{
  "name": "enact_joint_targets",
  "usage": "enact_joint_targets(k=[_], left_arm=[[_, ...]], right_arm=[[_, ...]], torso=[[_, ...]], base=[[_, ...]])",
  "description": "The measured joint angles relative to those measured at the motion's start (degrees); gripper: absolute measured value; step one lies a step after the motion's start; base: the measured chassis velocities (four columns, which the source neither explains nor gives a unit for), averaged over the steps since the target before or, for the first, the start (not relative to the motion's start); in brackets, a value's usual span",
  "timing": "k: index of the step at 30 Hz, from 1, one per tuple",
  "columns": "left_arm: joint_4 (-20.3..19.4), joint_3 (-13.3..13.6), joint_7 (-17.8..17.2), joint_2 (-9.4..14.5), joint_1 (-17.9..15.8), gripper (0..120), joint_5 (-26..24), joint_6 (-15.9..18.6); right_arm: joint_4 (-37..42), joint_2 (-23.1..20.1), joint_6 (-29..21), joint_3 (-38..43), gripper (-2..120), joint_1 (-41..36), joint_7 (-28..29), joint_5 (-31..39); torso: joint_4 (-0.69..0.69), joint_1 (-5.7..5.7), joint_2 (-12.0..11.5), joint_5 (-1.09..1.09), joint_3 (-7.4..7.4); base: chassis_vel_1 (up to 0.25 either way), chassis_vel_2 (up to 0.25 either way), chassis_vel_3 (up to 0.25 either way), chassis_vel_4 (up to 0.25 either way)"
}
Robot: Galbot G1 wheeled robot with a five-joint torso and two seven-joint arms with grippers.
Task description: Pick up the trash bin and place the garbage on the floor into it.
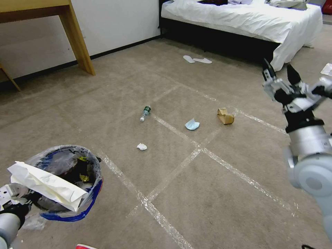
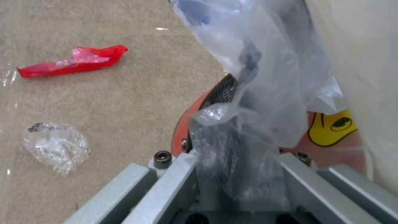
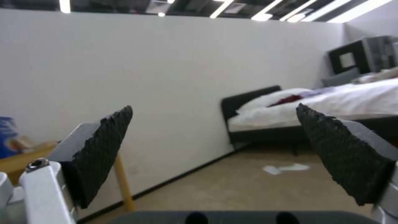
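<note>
Left tool (image 1: 15, 204) low at the robot's left, clamped on the rim of the trash bin (image 1: 67, 183); left wrist view shows the bin's red wall and crinkly liner bunched between the tool's plates, jaws closed on it. Bin is held above the floor (image 1: 207, 193), liner with blue edging, a large sheet of white paper (image 1: 45, 186) draped over its near rim, dark and yellow scraps inside. Right tool (image 1: 279, 74) raised at the robot's right, well clear of the carpet, jaws spread wide, nothing between the pads (image 3: 104, 149); it points toward the bed (image 1: 249, 17). Garbage on the floor ahead: small clear bottle (image 1: 145, 113) with green label lying on its side, crumpled white tissue (image 1: 141, 146) nearer the robot, blue mask (image 1: 192, 124) beside a tape line, brown paper bag (image 1: 225, 116) just right of the mask. Left wrist view also shows a red wrapper (image 2: 70, 61) and a crumpled clear plastic wad (image 2: 56, 146) on the carpet near the bin. White slippers (image 1: 197, 60) lie near the bed; wooden worktop leg (image 1: 77, 38) at far left.
</note>
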Motion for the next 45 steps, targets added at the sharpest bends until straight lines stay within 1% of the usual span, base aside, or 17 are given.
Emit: enact_joint_targets(k=[2,5,13,18,21,24,26,27,28,29,30,32,33,34,37,40,45], left_arm=[[-0.1,0.04,-0.64,-0.1,0.01,0,-1.48,0.69],[0.2,0.1,-0.8,-0.15,0.1,0,-1.94,0.93],[0.5,-0.11,-1.44,0.12,0.93,0,-3.37,1.02],[0.11,-0.44,-1.48,0.3,1.1,0,-3.55,1.09],[-0.59,-0.53,-1.52,0.37,0.75,0,-3.58,1.1],[-0.64,-0.56,-1.52,0.43,0.59,0,-3.57,1.09],[-0.64,-0.58,-1.55,0.45,0.48,0,-3.43,1.09],[-0.64,-0.58,-1.55,0.45,0.48,0,-3.43,1.09],[-0.54,-0.58,-1.55,0.37,0.41,0,-3.27,1.09],[-0.4,-0.46,-1.58,0.29,0.31,0,-3.26,1.09],[-0.4,-0.46,-1.58,0.29,0.31,0,-3.26,1.09],[-0.21,-0.06,-1.66,-0.02,0.25,0,-3.21,1.09],[-0.21,-0.06,-1.66,-0.02,0.25,0,-3.21,1.09],[-0.21,0.13,-1.67,-0.17,0.37,0,-3.13,1.09],[-0.41,0.18,-1.68,-0.24,0.59,0,-3.07,1.09],[-0.67,-0.04,-1.63,-0.23,0.65,0,-3.15,1.09],[-0.98,-0.28,-1.55,-0.32,0.7,0,-3.19,1.09]], right_arm=[[0.61,0.83,0.33,2.42,100,-4.0,0.1,-0.9],[0.98,1.21,0.4,3.48,100,-5.68,0.17,-1.29],[2.11,2.17,0.41,4.97,100,-8.46,0.63,-1.93],[1.98,3.03,1.32,5.08,100,-9.3,0.41,-4.05],[1.23,4.81,3.07,5.11,100,-10.66,-0.76,-8.33],[0.84,5.48,3.98,5.11,100,-11.08,-1.33,-10.13],[-0.03,6.91,5.75,5.04,100,-11.84,-2.11,-14.04],[-0.03,6.91,5.75,5.04,100,-11.84,-2.11,-14.04],[-0.98,10.14,8.12,4.77,100,-13.44,-3.0,-19.23],[-1.1,11.24,8.5,4.49,100,-14.27,-3.2,-20.75],[-1.1,11.24,8.5,4.49,100,-14.27,-3.2,-20.75],[-1.38,13.85,9.46,3.79,100,-15.99,-3.48,-23.96],[-1.38,13.85,9.46,3.79,100,-15.99,-3.48,-23.96],[-1.48,15.1,10.1,3.6,100,-16.96,-3.57,-25.11],[-1.56,16.7,11.16,3.78,100,-18.36,-3.61,-26.13],[-2.18,17.67,12.75,4.21,100,-19.21,-3.81,-27.7],[-2.88,18.65,13.72,4.34,100,-19.39,-3.89,-28.59]], torso=[[-0.01,0.0,0.0,0.01,0.0],[-0.01,0.0,0.0,0.0,0.0],[-0.01,0.0,-0.01,0.0,0.0],[0.0,0.0,-0.01,0.0,0.0],[0.0,0.0,-0.01,0.0,0.0],[0.0,0.0,-0.01,0.0,0.0],[-0.01,0.0,-0.01,-0.01,0.0],[-0.01,0.0,-0.01,-0.01,0.0],[0.0,0.0,-0.01,0.0,0.0],[-0.01,0.0,-0.01,0.0,0.0],[-0.01,0.0,-0.01,0.0,0.0],[-0.01,0.0,-0.01,-0.01,0.0],[-0.01,0.0,-0.01,-0.01,0.0],[-0.01,0.0,-0.01,-0.01,0.0],[-0.01,0.0,-0.01,-0.01,0.0],[-0.01,0.0,-0.01,0.0,0.0],[0.0,0.0,-0.01,0.0,0.0]], base=[[0.0,0.0,0.0,0.0],[0.0,0.0,0.0,0.0],[0.0,0.0,0.0,0.0],[0.0,0.0,0.0,0.0],[0.0,0.0,0.0,0.0],[0.0,0.0,0.0,0.0],[0.0,0.0,0.0,0.0],[0.0,0.0,0.0,0.0],[0.0,0.0,0.0,0.0],[0.0,0.0,0.0,0.0],[0.0,0.0,0.0,0.0],[0.0,0.0,0.0,0.0],[0.0,0.0,0.0,0.0],[0.0,0.0,0.0,0.0],[0.0,0.0,0.0,0.0],[0.0,0.0,0.0,0.0],[0.0,0.0,0.0,0.0]])
